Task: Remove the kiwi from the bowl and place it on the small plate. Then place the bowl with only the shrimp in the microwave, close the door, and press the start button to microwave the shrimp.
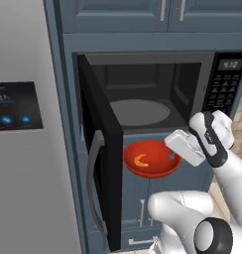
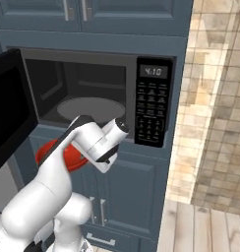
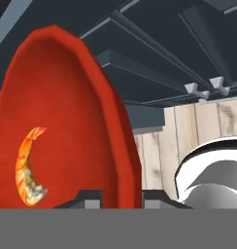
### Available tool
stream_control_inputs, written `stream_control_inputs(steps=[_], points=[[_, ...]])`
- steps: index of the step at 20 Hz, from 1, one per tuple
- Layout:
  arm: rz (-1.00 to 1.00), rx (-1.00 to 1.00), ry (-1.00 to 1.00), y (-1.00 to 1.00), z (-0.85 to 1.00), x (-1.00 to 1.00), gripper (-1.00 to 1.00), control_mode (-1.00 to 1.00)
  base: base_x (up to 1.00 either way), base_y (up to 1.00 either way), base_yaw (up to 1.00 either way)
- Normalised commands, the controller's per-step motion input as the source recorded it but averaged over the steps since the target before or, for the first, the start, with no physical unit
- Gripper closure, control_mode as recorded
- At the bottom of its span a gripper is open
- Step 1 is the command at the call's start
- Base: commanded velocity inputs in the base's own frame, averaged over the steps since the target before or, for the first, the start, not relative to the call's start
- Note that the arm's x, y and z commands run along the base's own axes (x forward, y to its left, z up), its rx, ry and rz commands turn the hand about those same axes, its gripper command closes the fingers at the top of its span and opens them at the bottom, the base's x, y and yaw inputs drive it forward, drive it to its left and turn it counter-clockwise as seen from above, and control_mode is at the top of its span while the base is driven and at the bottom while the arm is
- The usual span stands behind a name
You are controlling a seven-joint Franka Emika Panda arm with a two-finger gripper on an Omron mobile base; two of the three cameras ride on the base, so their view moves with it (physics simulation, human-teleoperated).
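Glossy red bowl (image 1: 151, 158) held up in the air in front of the blue-grey cabinet, just below the microwave (image 1: 143, 89) opening, rim roughly level. One curved orange shrimp (image 1: 141, 160) lies inside it, left of centre; nothing else in the bowl. Microwave door (image 1: 99, 149) swung wide open to the left, grey vertical handle facing out. Grey round turntable (image 1: 139, 112) bare. Keypad on the right, display lit.
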Motion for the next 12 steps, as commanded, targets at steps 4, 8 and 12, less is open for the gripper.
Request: stream_control_inputs(steps=[4,8,12], points=[[0.03,0.02,0.0,0.03,0.02,0.71,1.0,-1.0,0.0,0.0,0.0],[-0.07,0.0,0.0,0.16,0.06,1.0,1.0,-1.0,0.0,0.0,0.0],[-0.07,0.0,0.0,0.11,0.13,0.98,1.0,-1.0,0.0,0.0,0.0]])
